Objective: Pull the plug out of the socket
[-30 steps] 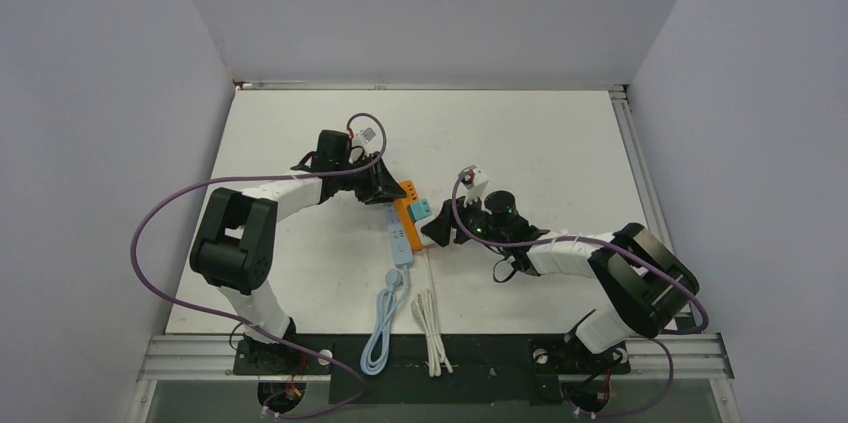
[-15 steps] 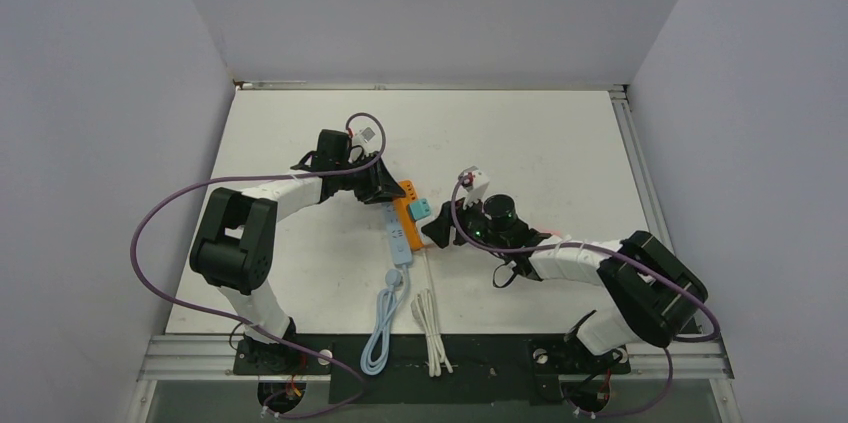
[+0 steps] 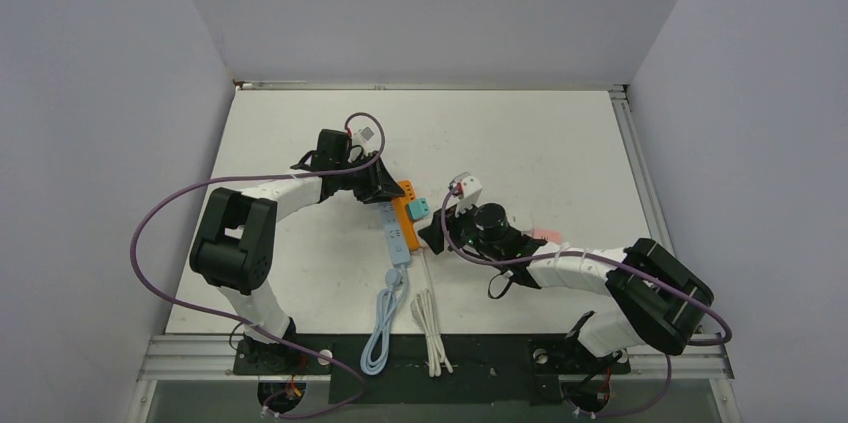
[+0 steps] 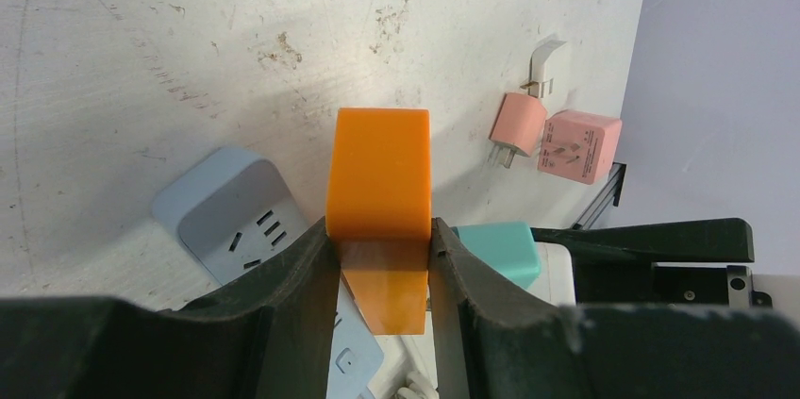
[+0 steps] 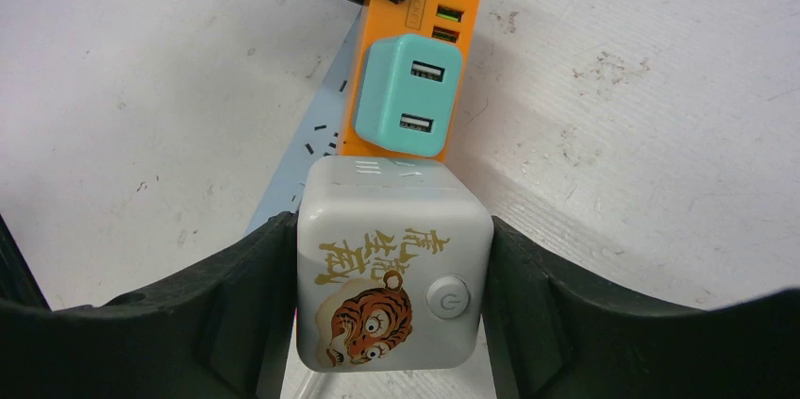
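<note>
Left hand [image 4: 379, 241] clamped on orange socket block [image 4: 377, 158], frame centre. Right hand [image 5: 391, 234] clamped on white tiger plug [image 5: 391, 295], lower centre, just below teal charger [image 5: 412, 95] sitting on orange socket block. Blue strip [image 4: 226, 220] beside, on bench [image 4: 141, 59].

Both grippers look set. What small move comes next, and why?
Probably the right gripper should pull the cube straight away from the orange strip while the left gripper holds firm: each gripper's fingers press both sides of its object, and the cube sits against the strip's end.
</note>
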